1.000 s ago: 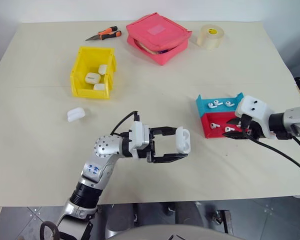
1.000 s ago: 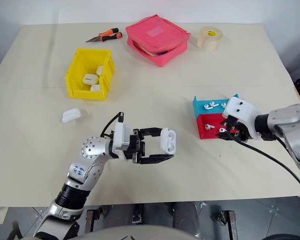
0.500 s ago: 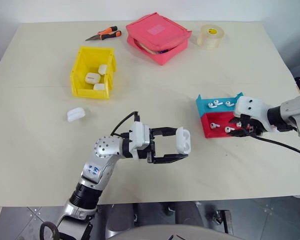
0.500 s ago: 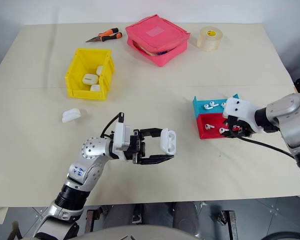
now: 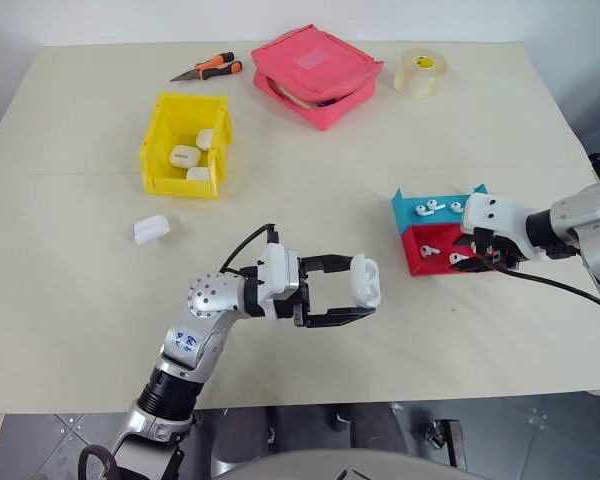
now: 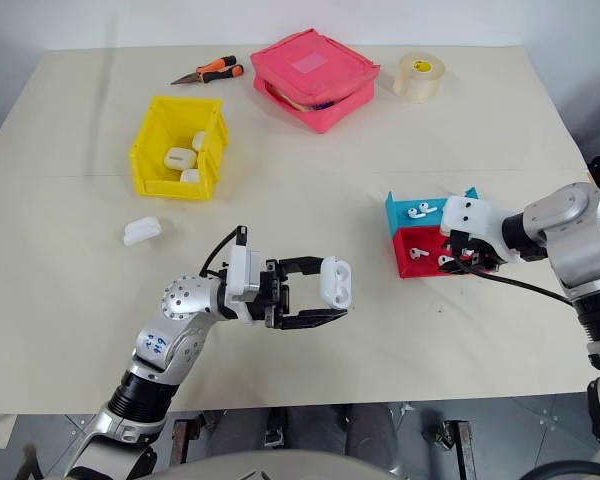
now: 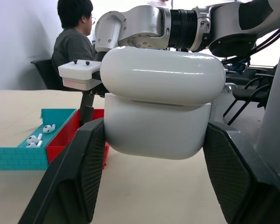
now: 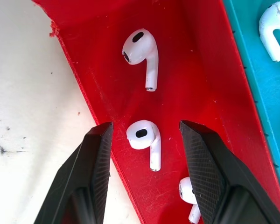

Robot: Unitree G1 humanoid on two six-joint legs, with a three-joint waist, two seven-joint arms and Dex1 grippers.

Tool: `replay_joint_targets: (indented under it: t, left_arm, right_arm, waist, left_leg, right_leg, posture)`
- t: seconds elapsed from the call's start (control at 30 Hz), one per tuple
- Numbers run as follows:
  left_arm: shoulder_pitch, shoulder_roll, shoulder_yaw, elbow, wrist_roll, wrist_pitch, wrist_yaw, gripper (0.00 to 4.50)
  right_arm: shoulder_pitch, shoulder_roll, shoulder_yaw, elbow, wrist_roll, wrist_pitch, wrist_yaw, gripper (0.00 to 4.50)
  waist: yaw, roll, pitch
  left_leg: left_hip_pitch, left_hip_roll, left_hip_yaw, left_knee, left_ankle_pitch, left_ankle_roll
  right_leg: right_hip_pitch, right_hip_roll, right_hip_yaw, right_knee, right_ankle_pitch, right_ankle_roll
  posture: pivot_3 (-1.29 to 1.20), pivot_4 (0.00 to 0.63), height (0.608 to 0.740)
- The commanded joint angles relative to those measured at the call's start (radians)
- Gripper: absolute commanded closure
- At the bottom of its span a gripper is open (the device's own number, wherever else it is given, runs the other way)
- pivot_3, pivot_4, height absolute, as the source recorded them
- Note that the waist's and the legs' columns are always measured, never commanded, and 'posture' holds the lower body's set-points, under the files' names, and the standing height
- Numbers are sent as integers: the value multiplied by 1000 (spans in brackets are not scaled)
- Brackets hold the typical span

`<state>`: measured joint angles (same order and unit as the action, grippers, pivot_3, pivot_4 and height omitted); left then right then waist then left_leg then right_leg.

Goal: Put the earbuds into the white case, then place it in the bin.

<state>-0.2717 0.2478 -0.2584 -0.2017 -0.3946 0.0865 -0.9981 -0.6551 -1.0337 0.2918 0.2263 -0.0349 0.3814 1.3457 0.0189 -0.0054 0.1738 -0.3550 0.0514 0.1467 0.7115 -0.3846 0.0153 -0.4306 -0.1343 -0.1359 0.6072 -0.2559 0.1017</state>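
I take the red tray (image 5: 428, 252) as my landmark. My left gripper (image 5: 352, 297) sits well to the left of it, above the table (image 5: 400, 150), its two black fingers clamped on the white case (image 5: 366, 281). In the head view the case stands with its long axis running away from me, across the line of the fingers; in the left wrist view it lies broadside between the finger pads, the lid seam level and the lid tipped open.

My right gripper (image 6: 458, 259) is down over the right part of the red tray, jaws apart. In the right wrist view the fingers (image 8: 95, 163) straddle one of the earbuds (image 8: 145, 137) lying on the tray floor without touching it; its stem points back toward the gripper. A second earbud (image 8: 141, 53) lies farther along the tray, stem the same way, and a third (image 8: 190, 196) is partly hidden by the right-hand finger.

The teal tray (image 5: 435, 206) touches the red tray's far side and holds more earbuds. The bin (image 5: 187, 144) stands far to the left and beyond, with several white cases inside. A spare case (image 5: 151, 229) lies on the table nearer me than the bin.
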Motion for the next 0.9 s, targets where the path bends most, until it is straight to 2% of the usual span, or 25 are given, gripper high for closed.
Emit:
replay_joint_targets:
  t: [0.03, 0.13, 0.2, 0.37, 0.57, 0.67, 0.8, 0.9]
  left_arm:
    - [2, -2, -14, -58, -19, -3, -1, 1723]
    - [-1, -1, -13, -56, -19, -1, -1, 1723]
    - [-4, -1, -12, -53, -18, -1, -2, 1723]
    - [-9, -4, -13, -47, -15, -2, -2, 1723]
    - [-17, -10, -14, -34, -12, -7, -3, 1723]
    - [-23, -11, -12, -24, -13, -10, -8, 1723]
    - [-38, -14, -6, 3, -20, -18, -23, 1723]
    - [-57, -24, 1, 39, -35, -30, -49, 1723]
  right_arm:
    - [-14, -2, -7, 0, -15, -17, 14, 2145]
    - [-16, 2, -8, 4, -21, -20, 18, 2145]
    - [-16, 5, -9, 7, -25, -22, 19, 2513]
    - [-13, 14, -21, 10, -25, -23, 12, 4044]
    - [12, 3, -52, -28, -4, -8, 7, 4050]
    - [36, 6, -127, -103, 55, 67, -19, 4050]
    - [95, 18, -269, -254, 186, 212, -62, 4050]
    - [190, 71, -460, -430, 366, 346, -107, 4050]
  waist:
    - [0, 0, 0]
    - [0, 0, 0]
    - [-1, 0, 0]
    - [-1, 0, 0]
    - [0, 0, 0]
    - [1, 0, 0]
    - [4, 1, 0]
    - [6, 1, 0]
  left_leg:
    - [0, 0, 0, 0, 0, 0]
    - [0, 0, 0, 0, 0, 0]
    - [0, 0, 0, 0, 0, 0]
    - [0, 0, 0, 0, 0, 0]
    - [0, 0, 0, 0, 0, 0]
    - [0, 0, 0, 0, 0, 0]
    - [-1, 0, -1, 1, 0, 0]
    - [-1, 1, -3, 2, -1, -1]
  right_leg:
    - [0, 0, 0, 0, 0, 0]
    - [0, 0, 0, 0, 0, 0]
    - [0, 0, 0, 0, 0, 0]
    - [0, 0, 0, 0, 0, 0]
    - [0, 0, 0, 0, 0, 0]
    - [0, 0, 0, 0, 0, 0]
    - [0, 0, 0, 0, 0, 0]
    - [0, 0, -1, 0, 0, 0]
  posture:
    - [0, 150, 740]
    - [0, 150, 740]
    - [0, 150, 740]
    - [0, 150, 740]
    - [0, 150, 740]
    - [0, 150, 740]
    - [0, 150, 740]
    - [0, 150, 740]
